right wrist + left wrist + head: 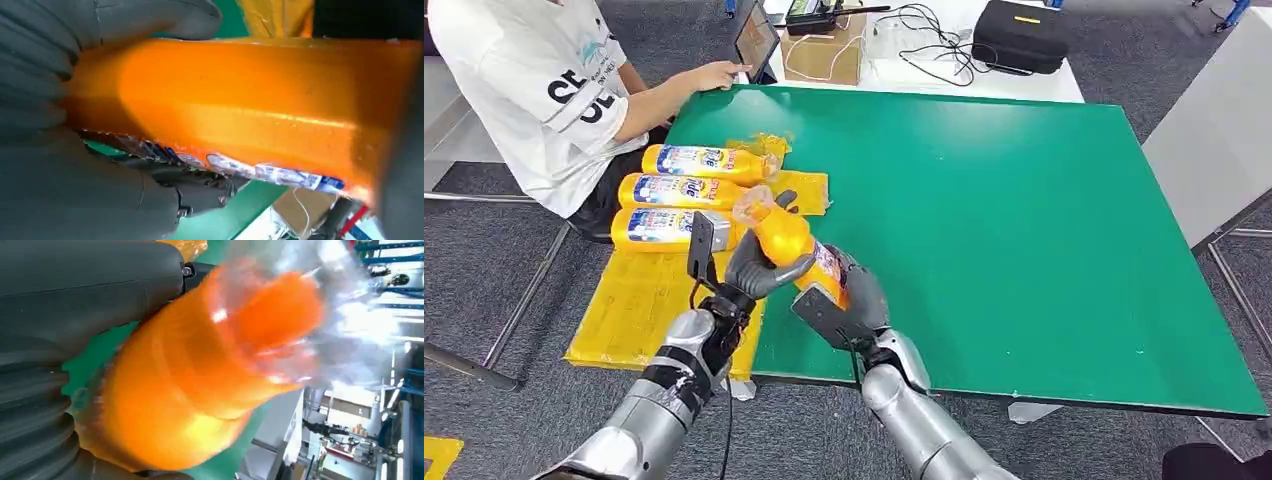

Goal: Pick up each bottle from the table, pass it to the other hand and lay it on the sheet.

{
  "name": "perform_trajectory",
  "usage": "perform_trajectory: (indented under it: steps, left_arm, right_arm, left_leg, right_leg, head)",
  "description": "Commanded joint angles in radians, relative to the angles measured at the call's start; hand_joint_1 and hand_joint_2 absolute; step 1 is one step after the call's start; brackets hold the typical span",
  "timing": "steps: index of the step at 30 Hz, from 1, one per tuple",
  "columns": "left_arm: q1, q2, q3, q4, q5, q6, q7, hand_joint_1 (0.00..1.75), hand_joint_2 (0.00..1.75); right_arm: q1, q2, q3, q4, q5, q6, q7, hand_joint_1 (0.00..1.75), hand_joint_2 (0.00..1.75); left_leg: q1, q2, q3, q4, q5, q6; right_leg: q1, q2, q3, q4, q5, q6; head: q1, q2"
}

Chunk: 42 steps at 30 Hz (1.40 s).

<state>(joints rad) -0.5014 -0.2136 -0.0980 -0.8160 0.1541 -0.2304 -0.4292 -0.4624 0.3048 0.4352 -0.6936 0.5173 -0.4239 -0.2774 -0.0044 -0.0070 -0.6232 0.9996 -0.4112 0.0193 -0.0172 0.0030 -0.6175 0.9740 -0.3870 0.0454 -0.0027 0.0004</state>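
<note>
Both hands are at the bottle (792, 245), left hand (759, 268) open near its neck, right hand (849, 300) gripping the base: release the right early and you risk it slipping off short of the sheet (639, 300).

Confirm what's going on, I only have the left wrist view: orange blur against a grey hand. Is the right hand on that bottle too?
Observer: Yes. In the head view the right hand grips the lower body of the orange bottle, while the left hand is open at its upper part.
Operator: How many are down already?
Observer: Three bottles lie side by side on the yellow sheet.
Operator: Anyone close?
Observer: A person sits beside the sheet, one hand resting at the green table edge.
</note>
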Motion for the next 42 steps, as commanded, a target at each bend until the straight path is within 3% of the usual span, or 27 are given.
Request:
perform_trajectory:
  steps: [1, 2, 16, 17, 18, 23, 24, 25, 28, 39, 42]
  left_arm:
    - [-0.017, 0.016, -0.048, -0.021, 0.020, 0.003, 0.007, 0.00, 1.75]
    - [-0.017, 0.019, -0.050, -0.018, 0.027, -0.009, 0.007, 1.75, 1.75]
    - [-0.026, 0.025, -0.064, 0.023, 0.061, -0.067, 0.006, 1.75, 1.75]
    - [-0.026, 0.025, -0.065, 0.023, 0.063, -0.069, 0.006, 1.75, 1.75]
    - [-0.027, 0.025, -0.058, 0.023, 0.075, -0.073, 0.006, 1.75, 1.75]
    - [-0.029, 0.027, -0.057, 0.022, 0.076, -0.075, 0.007, 1.75, 1.75]
    - [-0.032, 0.029, -0.050, 0.024, 0.081, -0.065, 0.011, 1.75, 1.75]
    - [-0.043, 0.065, -0.049, -0.012, 0.019, 0.021, -0.033, 1.75, 1.75]
    - [-0.056, 0.095, -0.044, -0.030, -0.052, 0.091, -0.044, 1.75, 1.75]
    - [-0.045, 0.179, 0.061, -0.164, -0.272, 0.267, -0.081, 1.75, 1.75]
    - [-0.037, 0.216, 0.038, -0.225, -0.503, 0.417, -0.091, 1.75, 1.75]
  right_arm:
    - [-0.039, -0.001, 0.073, 0.134, 0.015, 0.025, 0.016, 1.75, 1.75]
    - [-0.043, 0.000, 0.071, 0.134, 0.012, 0.026, 0.014, 1.75, 1.75]
    - [-0.081, 0.007, 0.015, 0.025, -0.050, -0.031, -0.021, 1.75, 1.75]
    - [-0.082, 0.006, 0.018, 0.020, -0.047, -0.033, -0.015, 1.61, 1.75]
    - [-0.083, 0.005, 0.019, 0.008, -0.049, -0.039, -0.016, 0.07, 1.75]
    - [-0.084, 0.004, 0.019, 0.007, -0.050, -0.038, -0.016, 0.07, 1.75]
    - [-0.080, 0.001, 0.016, -0.005, -0.054, -0.048, -0.017, 0.00, 1.75]
    - [-0.055, -0.027, -0.006, -0.050, -0.082, -0.062, -0.022, 0.00, 1.75]
    - [-0.040, -0.046, -0.025, -0.079, -0.097, -0.067, -0.029, 0.00, 1.75]
    - [0.042, -0.099, -0.109, -0.221, -0.114, -0.068, -0.033, 0.00, 1.75]
    - [0.051, -0.099, -0.136, -0.235, -0.110, -0.060, -0.034, 0.00, 1.75]
  left_leg:
    - [0.002, 0.001, 0.006, 0.001, -0.003, -0.002]
    - [0.001, 0.000, 0.004, 0.000, -0.002, -0.001]
    - [0.000, 0.000, 0.001, 0.001, -0.001, -0.001]
    - [0.001, 0.001, 0.003, 0.002, -0.002, -0.002]
    - [0.001, 0.001, 0.003, 0.001, -0.002, -0.001]
    - [0.001, 0.001, 0.002, 0.001, -0.002, -0.001]
    - [0.001, 0.001, 0.003, 0.002, -0.002, -0.001]
    - [0.000, 0.001, 0.001, 0.000, -0.001, -0.001]
    - [0.001, 0.000, 0.002, 0.001, -0.001, -0.001]
    - [0.002, 0.002, 0.004, 0.001, -0.003, -0.002]
    - [0.001, 0.002, 0.001, 0.000, -0.001, -0.001]
  right_leg:
    - [0.002, 0.000, 0.006, 0.000, -0.003, -0.002]
    - [0.001, 0.000, 0.004, 0.000, -0.002, -0.002]
    - [0.000, 0.000, 0.001, 0.001, -0.001, -0.001]
    - [0.001, 0.000, 0.003, 0.001, -0.002, -0.002]
    - [0.001, 0.001, 0.002, 0.001, -0.002, -0.002]
    - [0.001, 0.001, 0.002, 0.001, -0.002, -0.002]
    - [0.001, 0.001, 0.003, 0.001, -0.002, -0.002]
    - [0.000, 0.000, 0.000, 0.001, -0.001, -0.001]
    - [0.001, -0.001, 0.003, 0.000, -0.001, -0.002]
    - [0.002, 0.001, 0.004, 0.001, -0.002, -0.002]
    - [0.001, 0.001, 0.001, 0.000, 0.000, -0.001]
  head:
    - [0.000, 0.000]
    - [0.000, 0.000]
    - [0.000, 0.000]
    - [0.000, 0.000]
    - [0.000, 0.000]
    - [0.000, 0.000]
    - [0.000, 0.000]
    - [0.000, 0.000]
    - [0.000, 0.000]
    - [0.000, 0.000]
    - [0.000, 0.000]
